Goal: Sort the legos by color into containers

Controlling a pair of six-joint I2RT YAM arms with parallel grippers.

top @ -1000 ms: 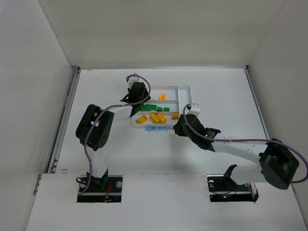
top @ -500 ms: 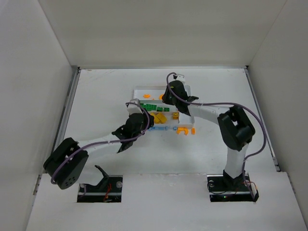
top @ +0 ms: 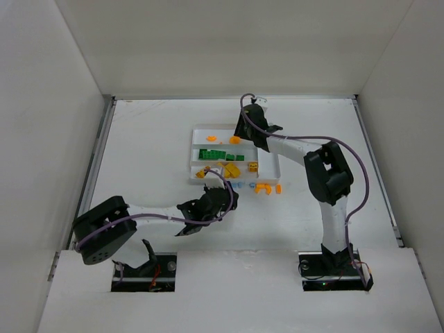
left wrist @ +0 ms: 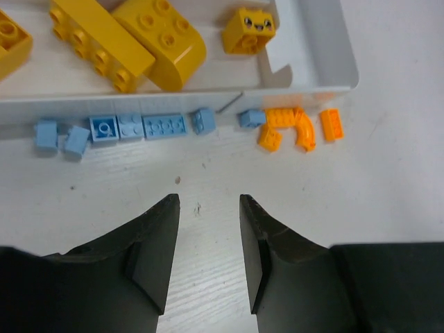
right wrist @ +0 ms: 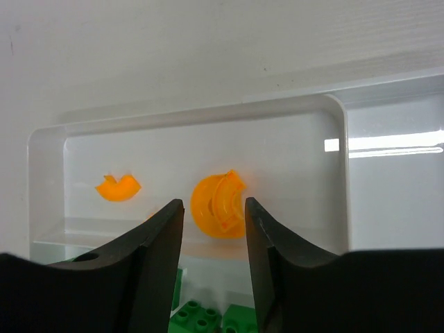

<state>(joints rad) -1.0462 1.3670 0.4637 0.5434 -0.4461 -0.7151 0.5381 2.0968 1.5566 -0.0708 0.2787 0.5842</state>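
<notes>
The white tray (top: 195,129) holds green legos (top: 215,154) in its middle section and yellow ones (left wrist: 139,35) in the near one. My right gripper (right wrist: 214,203) hangs open over the far section, where an orange rounded piece (right wrist: 218,205) lies just beyond its fingertips, beside another orange piece (right wrist: 118,187). On the table along the tray's near edge sit several light blue bricks (left wrist: 118,128) and a few orange pieces (left wrist: 295,128). My left gripper (left wrist: 208,201) stands open and empty over bare table just short of those bricks.
A yellow cube with a face (left wrist: 248,29) sits at the right end of the tray's near section. White walls enclose the table on three sides. Both arms reach in from the near edge, and the right arm (top: 326,173) passes to the right of the tray.
The right gripper has opened over the far section, and the orange piece now lies free there. The left gripper has drawn back from the tray's near edge toward the front.
</notes>
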